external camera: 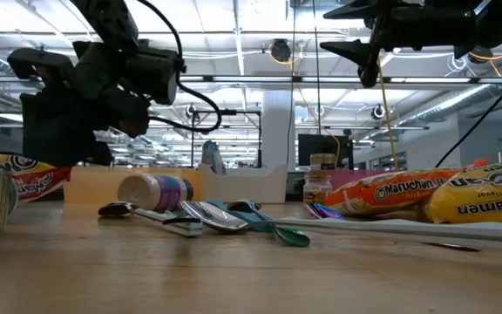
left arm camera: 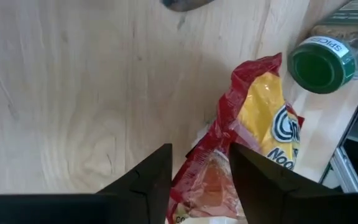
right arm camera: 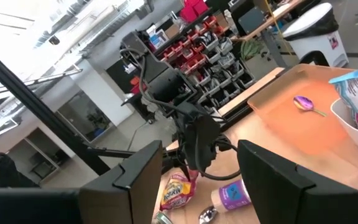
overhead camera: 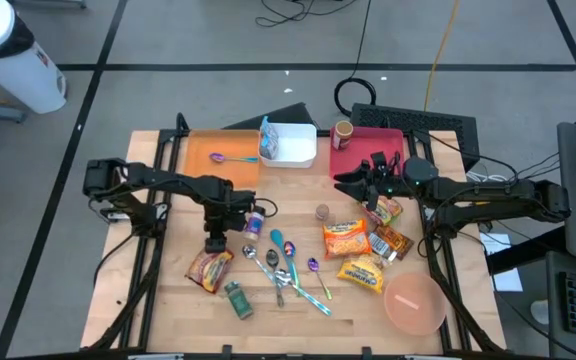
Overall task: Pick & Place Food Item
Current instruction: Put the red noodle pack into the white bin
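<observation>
Red-and-yellow noodle packet was the thing to watch, lying flat on the wooden table near its front left corner, with the green-lidded spice jar just beside it. Left pincer hung right above the packet's crimped end, fingers partway apart and straddling that red edge in the left wrist view. I couldn't see it actually clamped on, so I'd call it a narrow gap with nothing gripped yet. From the high view the packet sat just in front of the left pincer, long axis running diagonally toward the table's front left, so a short drop down looked like all the grab needed. My guess, anyway.

Right pincer was over by the red tray on the far right, half open and holding nothing, well apart from this packet. Other ramen packets lay nearer that arm, but for this one the left arm was clearly the closer.
</observation>
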`<state>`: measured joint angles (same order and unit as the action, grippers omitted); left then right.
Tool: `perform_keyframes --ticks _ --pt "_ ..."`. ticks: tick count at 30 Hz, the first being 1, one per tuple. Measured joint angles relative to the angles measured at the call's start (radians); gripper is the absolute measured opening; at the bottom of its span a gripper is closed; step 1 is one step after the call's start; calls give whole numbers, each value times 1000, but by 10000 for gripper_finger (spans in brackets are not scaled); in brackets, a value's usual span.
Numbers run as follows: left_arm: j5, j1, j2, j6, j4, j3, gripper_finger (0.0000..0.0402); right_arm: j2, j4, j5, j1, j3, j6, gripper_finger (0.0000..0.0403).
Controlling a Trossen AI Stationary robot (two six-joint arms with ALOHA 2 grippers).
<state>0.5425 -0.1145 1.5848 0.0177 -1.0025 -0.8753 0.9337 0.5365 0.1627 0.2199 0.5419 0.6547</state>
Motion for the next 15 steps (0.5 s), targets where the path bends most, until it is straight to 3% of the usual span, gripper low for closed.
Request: perform_keyframes --ticks 4,9,15 --pt "14 -12 -7 -1 -30 0 110 0 -2 -1 0 0 -15 201" --pt "32 -28 -7 0 -74 0 18 0 -3 -3 1 0 -36 201" --pt "112 -56 -7 -45 -80 0 6 0 -3 -4 1 0 -39 201"
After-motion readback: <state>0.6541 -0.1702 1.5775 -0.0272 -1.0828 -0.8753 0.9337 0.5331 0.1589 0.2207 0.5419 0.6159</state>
